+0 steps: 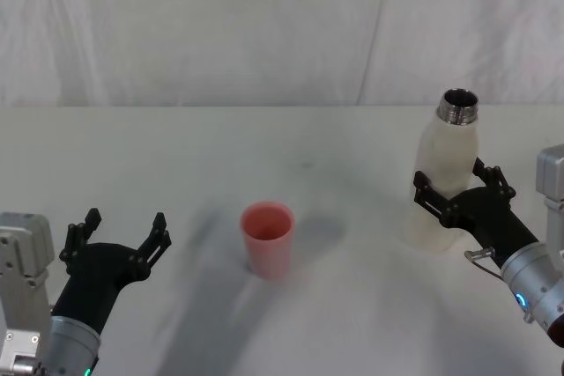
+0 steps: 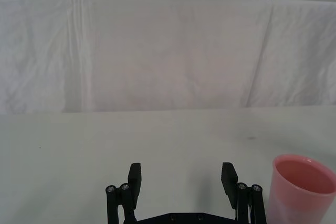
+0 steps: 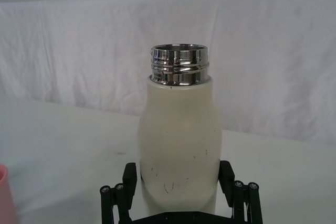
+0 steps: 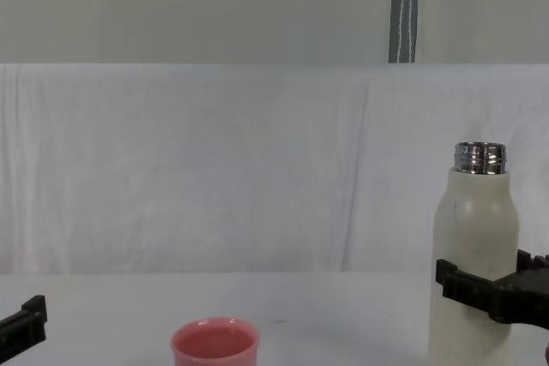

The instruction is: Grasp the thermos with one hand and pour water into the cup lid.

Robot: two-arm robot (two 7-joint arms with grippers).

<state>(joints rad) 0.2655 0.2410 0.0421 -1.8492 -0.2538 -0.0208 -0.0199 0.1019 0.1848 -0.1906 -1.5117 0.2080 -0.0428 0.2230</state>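
While my right gripper is bracketing the thermos, fingers spread beside its body, not yet clamped, my left gripper is waiting open left of the cup lid. Next I am judging: squeeze, lift, tip toward that lid. No writing is readable.

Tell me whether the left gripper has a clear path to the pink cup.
Probably yes. The left gripper is open and holds nothing, and only bare table lies between it and the cup. The thermos stands far off in the right gripper.
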